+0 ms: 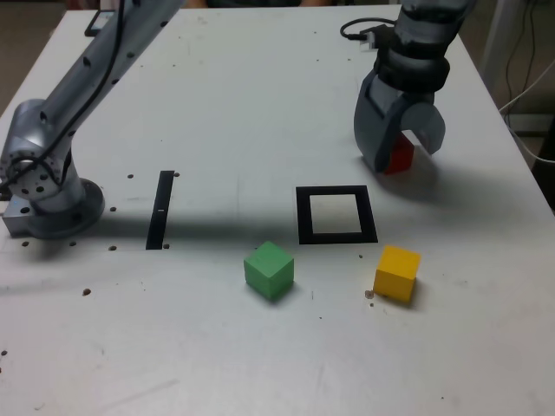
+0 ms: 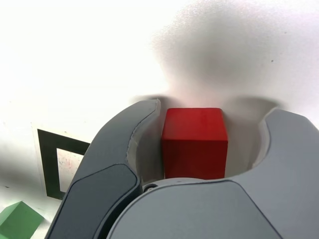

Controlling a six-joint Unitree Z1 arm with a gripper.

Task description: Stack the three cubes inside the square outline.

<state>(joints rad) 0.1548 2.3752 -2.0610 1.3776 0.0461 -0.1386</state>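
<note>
Gripper (image 1: 401, 149): jaws spread, straddling red cube (image 2: 195, 143), not yet clamped. Step: first pick, beyond square outline (image 1: 336, 215). Next: close squarely, lift. Green cube (image 1: 269, 270), yellow cube (image 1: 397, 273) wait nearside.

Arm (image 1: 95, 61): rising from a base (image 1: 48, 195) at the exterior view's left, reaching across to the far right, wrist bending downward. Gripper (image 1: 401, 156): pointing down at the table, jaws standing apart, straddling the red cube (image 2: 194, 142) with a gap showing on both sides in the wrist view, not yet clamping it.
</note>
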